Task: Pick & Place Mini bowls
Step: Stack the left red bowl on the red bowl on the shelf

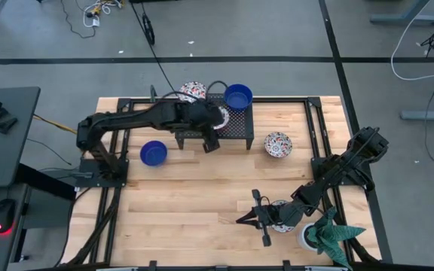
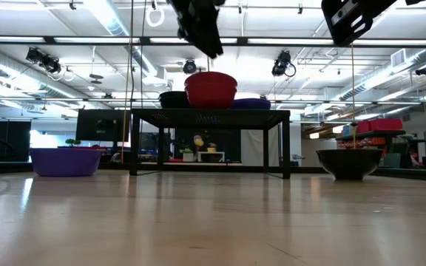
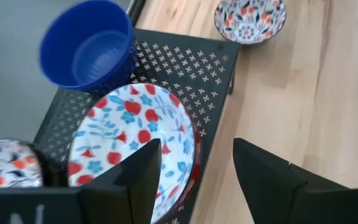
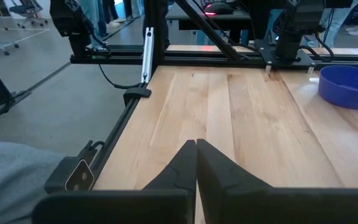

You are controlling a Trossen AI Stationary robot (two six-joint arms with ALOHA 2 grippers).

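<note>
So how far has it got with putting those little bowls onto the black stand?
Three bowls sit on the black perforated metal rack: a solid blue bowl, a large white floral bowl and a smaller floral bowl. The left end effector hangs open just above the large one, seemingly just released. Left on the wooden table: another blue bowl and two floral bowls. The right end effector waits shut.

No legible text, label, brand, number or sign on anything in view.
</note>
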